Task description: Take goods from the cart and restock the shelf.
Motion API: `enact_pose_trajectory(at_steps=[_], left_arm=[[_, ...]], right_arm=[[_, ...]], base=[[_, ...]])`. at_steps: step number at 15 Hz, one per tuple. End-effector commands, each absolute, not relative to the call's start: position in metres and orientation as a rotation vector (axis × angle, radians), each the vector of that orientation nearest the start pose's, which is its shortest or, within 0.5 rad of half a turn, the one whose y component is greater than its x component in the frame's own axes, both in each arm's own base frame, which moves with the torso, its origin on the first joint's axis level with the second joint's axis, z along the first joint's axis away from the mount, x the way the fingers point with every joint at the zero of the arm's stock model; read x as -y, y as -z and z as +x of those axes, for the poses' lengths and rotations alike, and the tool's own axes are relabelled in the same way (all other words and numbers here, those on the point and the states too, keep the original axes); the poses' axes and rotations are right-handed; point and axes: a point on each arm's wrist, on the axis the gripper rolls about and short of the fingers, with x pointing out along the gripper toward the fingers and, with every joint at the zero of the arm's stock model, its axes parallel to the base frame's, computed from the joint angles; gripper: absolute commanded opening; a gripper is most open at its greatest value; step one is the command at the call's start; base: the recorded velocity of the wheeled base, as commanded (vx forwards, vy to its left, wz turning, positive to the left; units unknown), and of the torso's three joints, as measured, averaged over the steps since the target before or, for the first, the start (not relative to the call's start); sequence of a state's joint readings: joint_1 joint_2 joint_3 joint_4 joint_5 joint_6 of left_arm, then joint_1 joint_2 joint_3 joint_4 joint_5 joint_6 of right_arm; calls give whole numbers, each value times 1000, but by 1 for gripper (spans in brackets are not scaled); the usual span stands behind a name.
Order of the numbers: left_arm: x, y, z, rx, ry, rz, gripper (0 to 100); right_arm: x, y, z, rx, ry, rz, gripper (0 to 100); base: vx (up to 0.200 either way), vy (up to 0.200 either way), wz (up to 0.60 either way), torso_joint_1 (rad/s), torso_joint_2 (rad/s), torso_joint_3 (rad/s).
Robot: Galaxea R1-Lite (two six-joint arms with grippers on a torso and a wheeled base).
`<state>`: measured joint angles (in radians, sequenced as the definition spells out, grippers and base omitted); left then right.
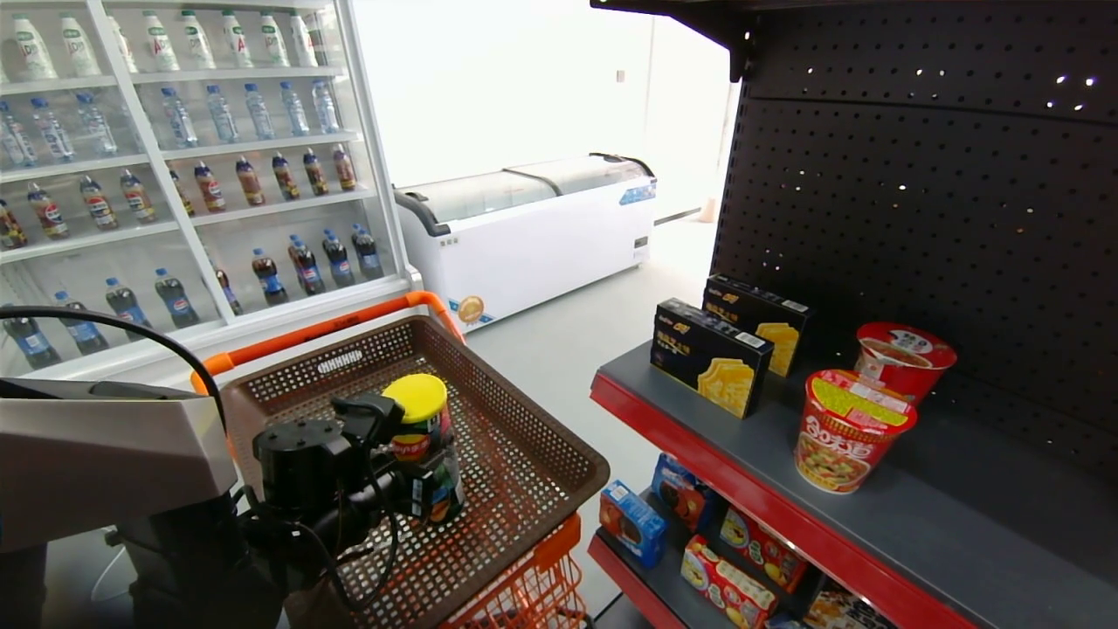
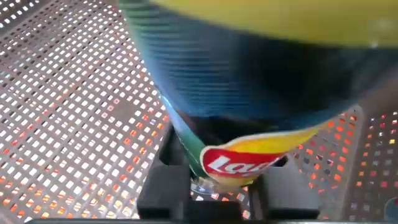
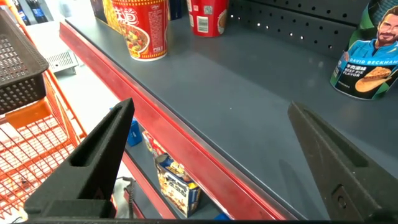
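A chips can (image 1: pixel 426 441) with a yellow lid and dark body stands upright just above the brown cart basket (image 1: pixel 559 441), with my left gripper (image 1: pixel 417 491) shut on its lower part. Close up, the can (image 2: pixel 249 81) has the left gripper (image 2: pixel 217 186) clamped around its base over the basket mesh (image 2: pixel 62 124). My right gripper (image 3: pixel 211 109) is open and holds nothing, above the grey shelf board (image 3: pixel 249 106). A second chips can (image 3: pixel 370 53) stands on that board near the pegboard back.
On the shelf (image 1: pixel 961 515) stand two red cup noodles (image 1: pixel 845 428) (image 1: pixel 904 354) and two black boxes (image 1: pixel 712 356). Snack packs (image 1: pixel 729 581) fill the lower shelf. A drinks fridge (image 1: pixel 175 175) and a chest freezer (image 1: pixel 533 231) stand behind the cart.
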<state>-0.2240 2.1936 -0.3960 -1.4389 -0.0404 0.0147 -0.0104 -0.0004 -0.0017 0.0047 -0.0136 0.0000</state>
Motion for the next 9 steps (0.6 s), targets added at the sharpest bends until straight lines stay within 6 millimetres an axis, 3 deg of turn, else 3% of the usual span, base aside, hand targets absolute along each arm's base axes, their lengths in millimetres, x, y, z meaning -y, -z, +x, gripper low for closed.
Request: enact_pose_trajectory(at_steps=[1,4,6,8,9], left_arm=[[70,-25,300,-334,261,39,0],[68,-39,299,-301,213,47,0],[59,-62,292,-302,146,73,0],[59,-110,295,-179,151,13,0],[59,-122,295,-153,155,-3,0]], right_arm=[[0,-76,-23,-2,23,0,100],[0,-76,-23,-2,23,0,100],[0,-75,-23,-3,25,0,100],[0,-75,-23,-3,26,0,100],[0,-75,-23,-3,26,0,100]], base=[[0,0,0,0,0,0],[0,0,0,0,0,0],[0,0,0,0,0,0],[0,0,0,0,0,0],[0,0,0,0,0,0]])
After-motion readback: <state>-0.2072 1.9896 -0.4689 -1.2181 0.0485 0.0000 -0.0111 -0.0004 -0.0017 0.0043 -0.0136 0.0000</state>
